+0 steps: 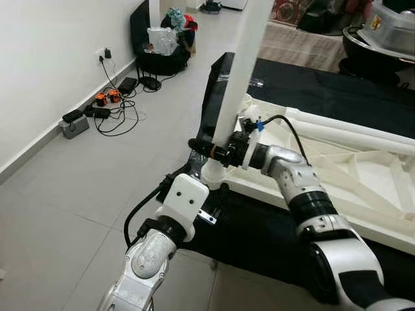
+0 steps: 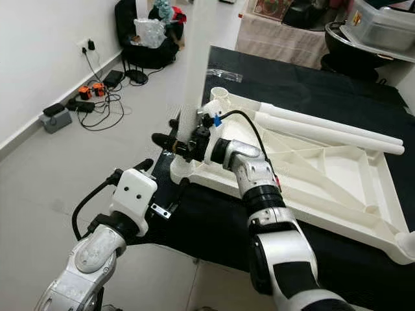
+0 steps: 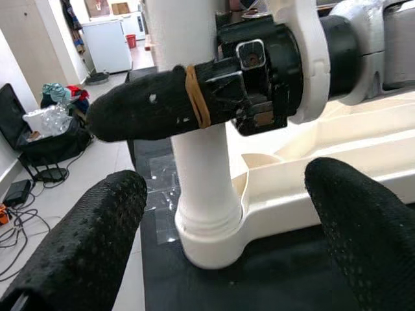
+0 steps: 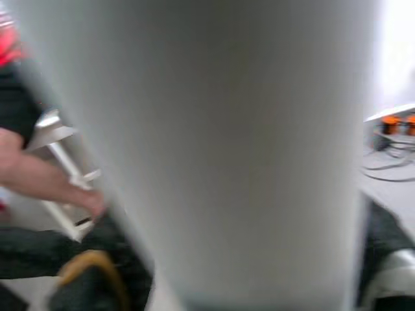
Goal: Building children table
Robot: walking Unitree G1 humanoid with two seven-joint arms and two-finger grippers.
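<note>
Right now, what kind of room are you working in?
Most likely a lived-in room of a home, used as an assembly spot. A tiled floor runs to a white wall with a socket, chargers and cables. An upturned white children's table lies on a black mat, one table leg upright.

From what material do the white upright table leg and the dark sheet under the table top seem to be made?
The white upright table leg looks like moulded plastic with a smooth, matte finish: the colour is even and the stepped collar at its base is moulded. The right gripper grips it. The dark sheet under the upside-down white table top looks like black cloth or a mat; its dull surface leaves this open.
</note>
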